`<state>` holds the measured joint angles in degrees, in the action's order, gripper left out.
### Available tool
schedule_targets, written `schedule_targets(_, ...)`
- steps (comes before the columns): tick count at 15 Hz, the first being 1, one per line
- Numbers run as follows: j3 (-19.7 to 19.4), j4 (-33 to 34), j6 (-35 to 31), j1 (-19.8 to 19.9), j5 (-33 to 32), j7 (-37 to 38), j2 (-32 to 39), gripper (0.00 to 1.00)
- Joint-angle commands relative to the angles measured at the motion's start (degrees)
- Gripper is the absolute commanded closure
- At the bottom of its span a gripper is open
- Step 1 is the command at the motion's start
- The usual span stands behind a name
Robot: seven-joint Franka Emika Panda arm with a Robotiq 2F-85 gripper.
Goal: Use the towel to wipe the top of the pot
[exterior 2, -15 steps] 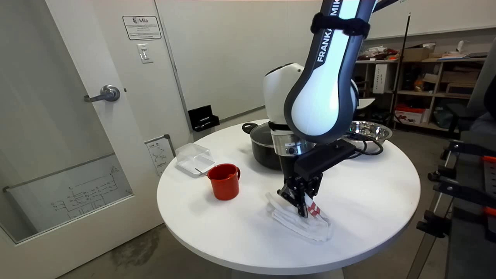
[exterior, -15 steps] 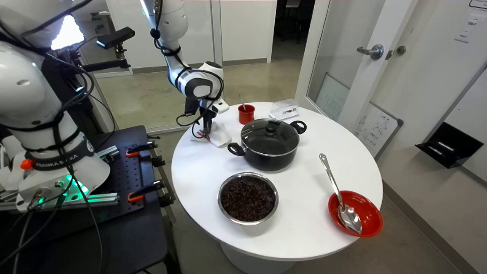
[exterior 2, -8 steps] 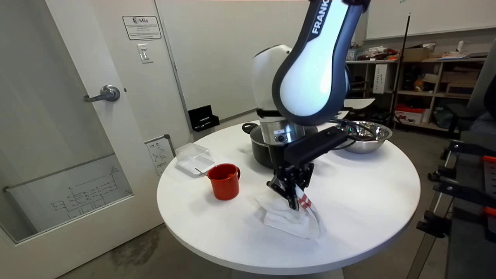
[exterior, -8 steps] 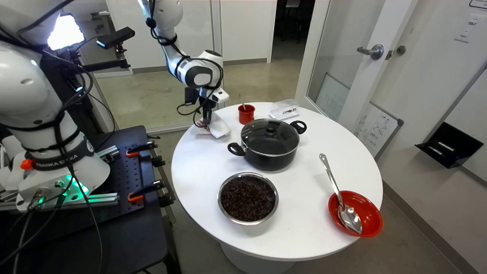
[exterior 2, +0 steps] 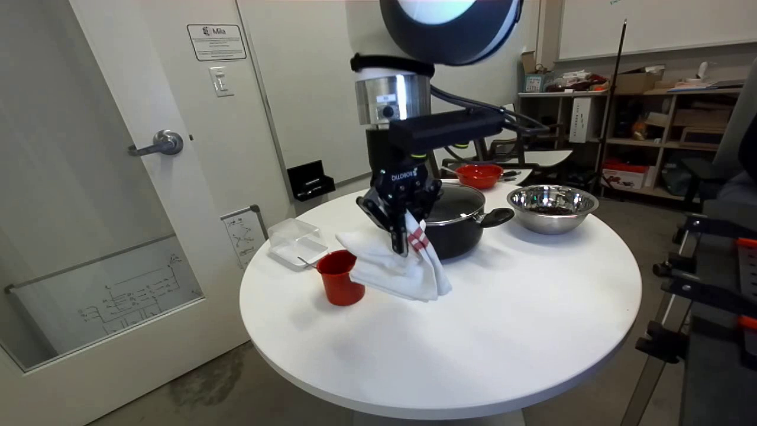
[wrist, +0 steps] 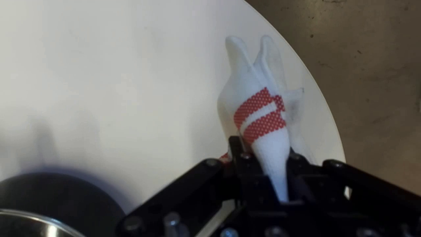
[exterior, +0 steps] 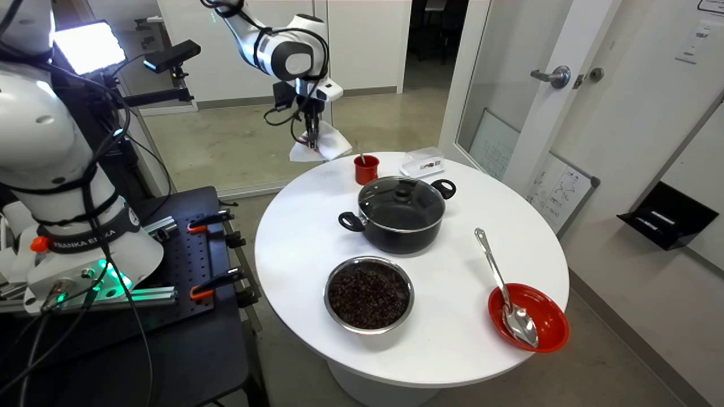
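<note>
Round white table (exterior: 452, 305) held the pot (exterior: 400, 219) nr. its middle, wipe prob. not begun; too hard a press could've skidded it or, w/ a sideways shove, shifted the lid (exterior: 384, 200). Towel (exterior 2: 383, 265) hung in the air nr. the table's edge, apart from the pot; jaws of the gripper (exterior: 312, 144) were closed on a bunched bit of it, so drag might've pulled it loose. Low-hanging hem (exterior 2: 402, 287) could've snagged the red cup (exterior 2: 340, 287) en route, or, past that, the lid's knob (exterior: 403, 190).
</note>
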<state>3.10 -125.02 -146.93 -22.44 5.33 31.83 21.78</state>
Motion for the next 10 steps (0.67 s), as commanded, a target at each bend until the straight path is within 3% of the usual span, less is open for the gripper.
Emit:
schedule_targets(1,0.4,-1.5,0.6,1.5,0.6,4.5,-5.0,0.97)
schedule_targets(10,0.6,-5.5,0.2,9.7,8.3,12.3,-13.1,0.97)
